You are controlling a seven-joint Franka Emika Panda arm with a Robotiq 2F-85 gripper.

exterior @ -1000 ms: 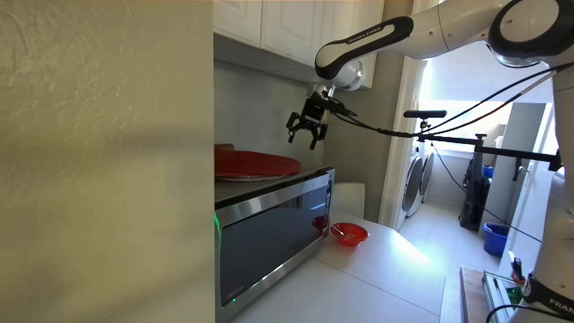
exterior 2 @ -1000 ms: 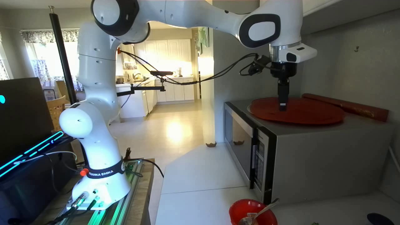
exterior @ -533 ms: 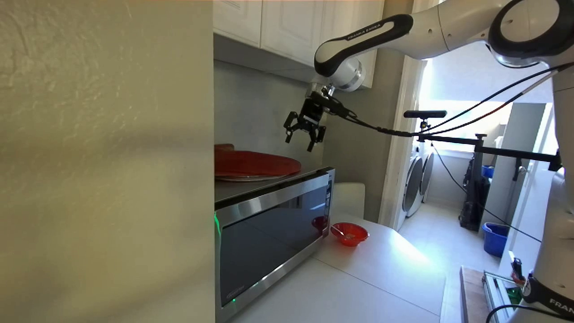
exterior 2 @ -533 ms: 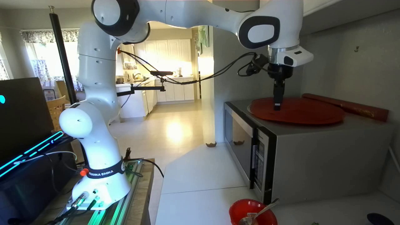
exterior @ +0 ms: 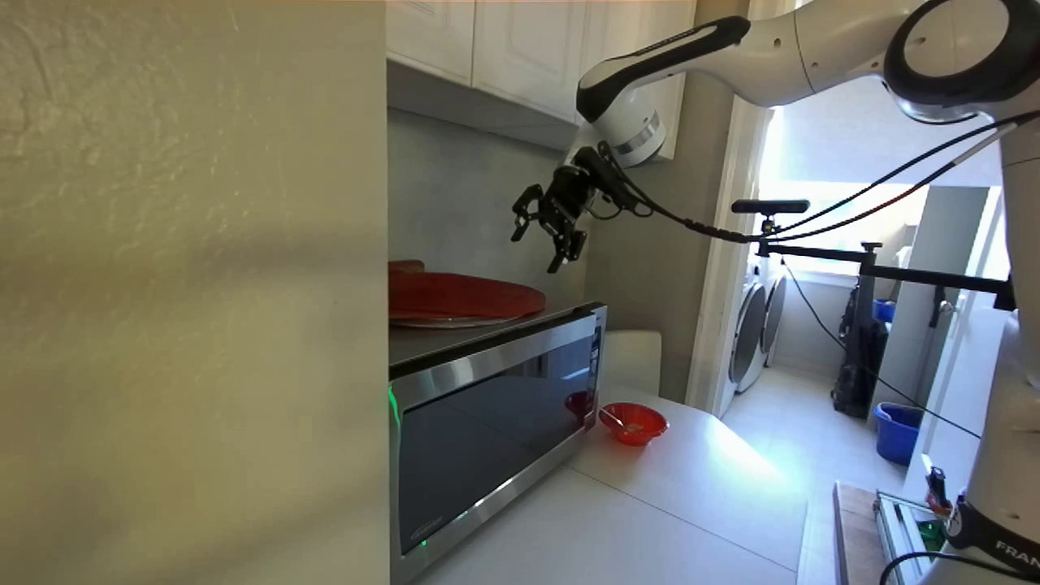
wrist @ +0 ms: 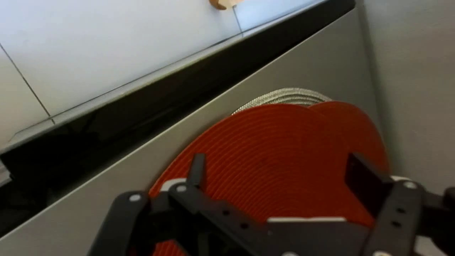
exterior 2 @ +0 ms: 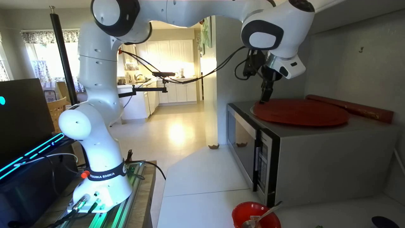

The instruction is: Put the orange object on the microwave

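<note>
Evidently the microwave (exterior 2: 310,155) already bears the orange disc (exterior 2: 300,112), so the placing looks done and backing away seems the step in hand: best to rise straight up, slowly, jaws wide, so that no tip catches the rim and drags the disc askew. The disc lies flat on the microwave's top, thin and red-orange, ringed with fine concentric ridges, what looks like a silvery mat (wrist: 289,96) showing beneath its edge. Above, clear of it, hangs the tool (wrist: 277,167), spread wide and holding nothing.
</note>
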